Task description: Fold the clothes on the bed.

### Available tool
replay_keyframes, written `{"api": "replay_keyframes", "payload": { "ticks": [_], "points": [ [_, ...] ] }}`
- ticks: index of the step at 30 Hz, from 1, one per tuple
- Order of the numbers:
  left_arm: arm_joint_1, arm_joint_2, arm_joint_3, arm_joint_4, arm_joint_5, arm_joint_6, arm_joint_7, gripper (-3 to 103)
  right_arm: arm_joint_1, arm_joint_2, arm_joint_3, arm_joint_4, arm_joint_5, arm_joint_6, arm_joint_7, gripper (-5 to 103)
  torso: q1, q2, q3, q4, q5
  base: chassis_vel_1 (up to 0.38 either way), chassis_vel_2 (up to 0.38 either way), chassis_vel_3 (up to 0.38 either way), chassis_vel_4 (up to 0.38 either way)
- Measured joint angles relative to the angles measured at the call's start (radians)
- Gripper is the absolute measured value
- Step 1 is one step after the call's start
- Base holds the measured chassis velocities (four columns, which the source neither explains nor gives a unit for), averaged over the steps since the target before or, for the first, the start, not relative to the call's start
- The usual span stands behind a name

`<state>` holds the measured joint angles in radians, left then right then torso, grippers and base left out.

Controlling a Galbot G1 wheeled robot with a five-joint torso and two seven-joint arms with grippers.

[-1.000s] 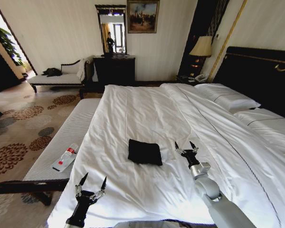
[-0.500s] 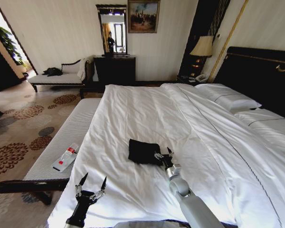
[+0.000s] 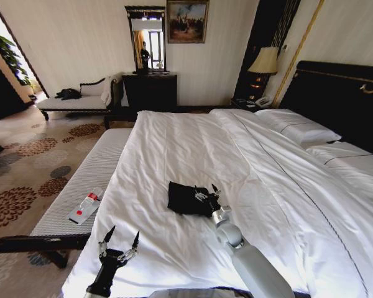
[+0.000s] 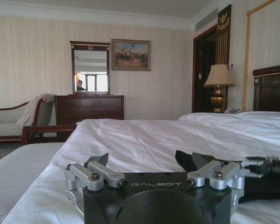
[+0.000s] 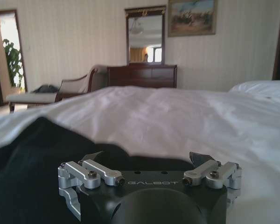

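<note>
The clothes (image 3: 185,198) lie as a small black folded bundle on the white duvet of the bed (image 3: 193,143), near its foot. My right gripper (image 3: 206,193) is open at the bundle's right edge, its fingers over the black fabric. In the right wrist view the black clothes (image 5: 32,163) spread in front of the right gripper (image 5: 147,158) and off to one side. My left gripper (image 3: 119,239) hangs open over the bed's near left corner, well apart from the bundle. The left wrist view has the left gripper (image 4: 151,163) in front, the clothes (image 4: 191,161) beyond it.
A pale bench (image 3: 87,186) runs along the bed's left side with a white and red item (image 3: 86,207) on it. Pillows (image 3: 298,127) and a dark headboard (image 3: 342,99) are at the right. A chaise (image 3: 74,102), dresser (image 3: 149,90) and patterned carpet (image 3: 25,161) lie beyond.
My right gripper has moved left across the duvet, from beside the bundle to its right edge. The bundle's right side looks slightly ruffled. The left arm has not moved.
</note>
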<state>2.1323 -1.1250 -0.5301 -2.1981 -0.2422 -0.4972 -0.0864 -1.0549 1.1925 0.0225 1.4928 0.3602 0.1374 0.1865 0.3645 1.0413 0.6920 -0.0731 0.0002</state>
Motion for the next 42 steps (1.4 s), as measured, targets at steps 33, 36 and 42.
{"api": "replay_keyframes", "payload": {
  "ticks": [33,36,42],
  "points": [
    [0.000,0.000,0.000,0.000,0.000,0.000,0.000,100,-0.434,-0.217,0.431,0.432,0.077,-0.027,-0.002,100,0.000,0.000,0.000,-0.0002,0.0000,0.000,0.000,0.000,0.000],
    [0.000,0.000,0.000,0.000,0.000,0.000,0.000,100,-0.503,-0.196,0.508,0.470,0.078,-0.011,-0.011,100,0.000,0.000,0.000,0.0001,-0.0001,0.000,0.000,0.000,0.000],
    [0.000,0.000,0.000,0.000,0.000,0.000,0.000,100,-0.696,-0.127,0.640,0.555,0.065,0.024,-0.041,100,0.000,0.000,0.000,-0.0002,-0.0002,0.000,0.000,0.000,0.000]
  ]
}}
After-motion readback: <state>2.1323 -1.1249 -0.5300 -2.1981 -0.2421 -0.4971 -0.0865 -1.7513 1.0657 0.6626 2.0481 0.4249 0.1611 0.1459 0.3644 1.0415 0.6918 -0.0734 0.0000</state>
